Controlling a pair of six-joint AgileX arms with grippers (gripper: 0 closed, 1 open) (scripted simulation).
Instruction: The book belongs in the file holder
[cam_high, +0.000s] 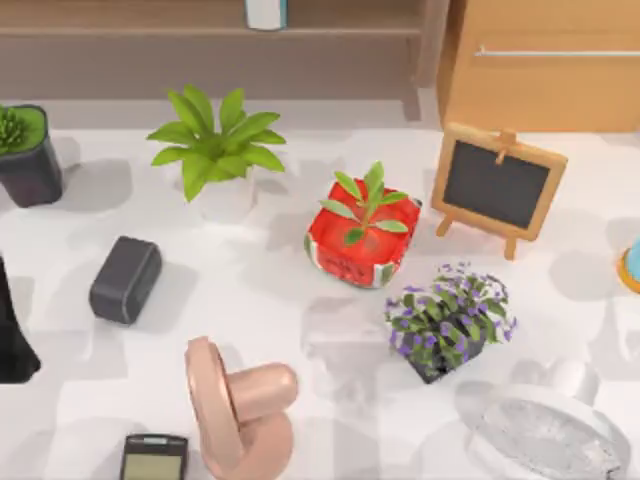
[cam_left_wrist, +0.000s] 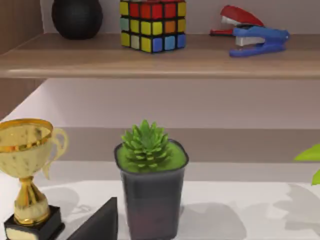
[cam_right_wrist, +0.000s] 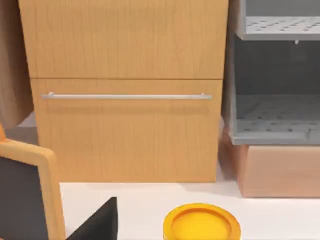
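Note:
The book (cam_high: 265, 12) is a small white slab with teal-blue side edges. It stands upright on the wooden shelf (cam_high: 200, 30) at the far edge of the top view, partly cut off. A grey perforated file holder (cam_right_wrist: 275, 120) stands to the right of a wooden drawer cabinet (cam_right_wrist: 125, 100) in the right wrist view. My left gripper (cam_high: 12, 345) sits parked at the table's left edge, far from the book. A dark piece of it (cam_left_wrist: 97, 225) pokes into the left wrist view. A dark part of my right gripper (cam_right_wrist: 97, 222) juts into the right wrist view, near a yellow round object (cam_right_wrist: 201, 222).
On the table stand a red plant pot (cam_high: 362, 240), a white-potted plant (cam_high: 218, 150), a purple flower plant (cam_high: 450, 320), a small chalkboard easel (cam_high: 497, 188), a grey speaker (cam_high: 125, 278), a pink fan (cam_high: 240, 410), a dark succulent pot (cam_left_wrist: 150, 185) and a gold trophy (cam_left_wrist: 27, 170).

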